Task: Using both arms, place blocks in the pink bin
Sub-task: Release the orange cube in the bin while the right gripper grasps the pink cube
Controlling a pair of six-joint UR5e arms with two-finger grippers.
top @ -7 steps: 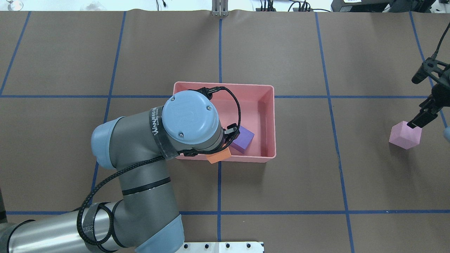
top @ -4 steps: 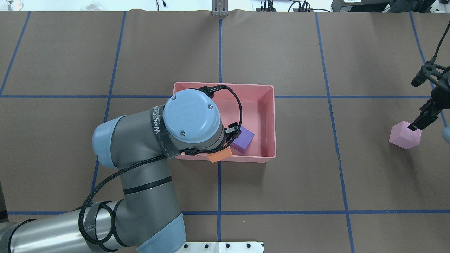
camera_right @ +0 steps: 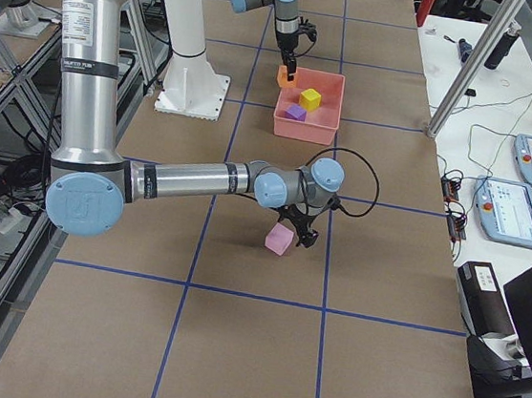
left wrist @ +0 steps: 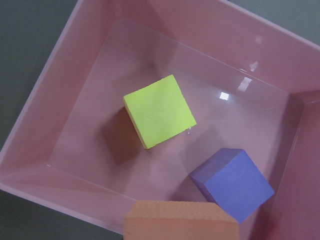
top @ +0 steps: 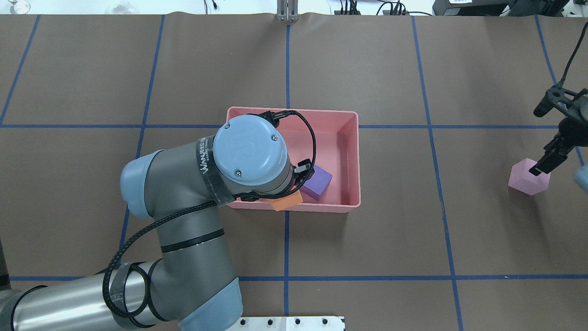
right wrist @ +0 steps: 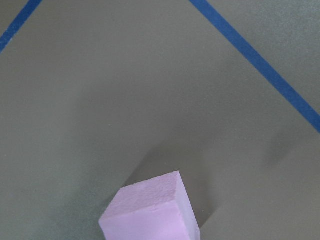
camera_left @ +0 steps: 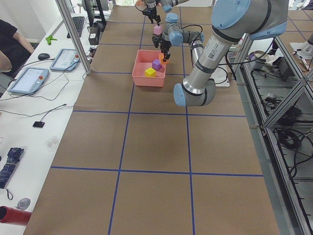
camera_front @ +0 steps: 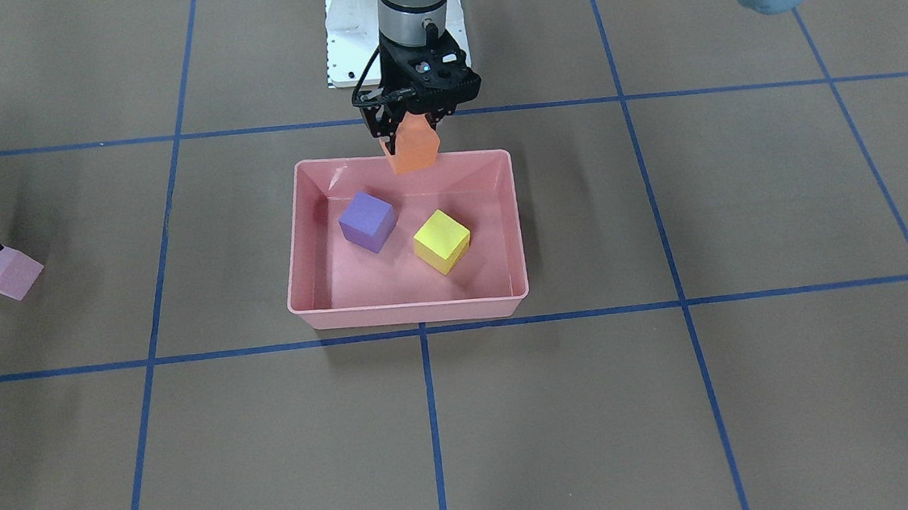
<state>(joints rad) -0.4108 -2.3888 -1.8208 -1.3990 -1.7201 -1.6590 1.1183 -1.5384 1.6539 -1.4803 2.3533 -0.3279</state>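
The pink bin (camera_front: pixel 410 313) stands mid-table, and also shows in the overhead view (top: pixel 353 151) and the left wrist view (left wrist: pixel 55 167). In it lie the purple block (camera_front: pixel 367 221) (left wrist: pixel 232 184) and the yellow block (camera_front: pixel 442 241) (left wrist: pixel 159 111). My left gripper (camera_front: pixel 410 129) is shut on the orange block (camera_front: pixel 411 150) (top: pixel 285 201), held above the bin's robot-side rim. The light pink block (top: pixel 526 178) (right wrist: pixel 150 212) rests on the table far to my right. My right gripper (top: pixel 544 138) is open beside it, with one finger (top: pixel 541 163) over its edge.
The white base plate (camera_front: pixel 344 45) lies behind the bin at the robot's side. Blue tape lines (top: pixel 287 239) grid the brown table cover. A metal post (top: pixel 287 11) stands at the far edge. Tablets and cables lie on the operators' desk (camera_right: pixel 525 204).
My right wrist has shifted slightly and its lower finger has crept further over the pink block, which has not moved. My left arm with the orange block has barely moved.
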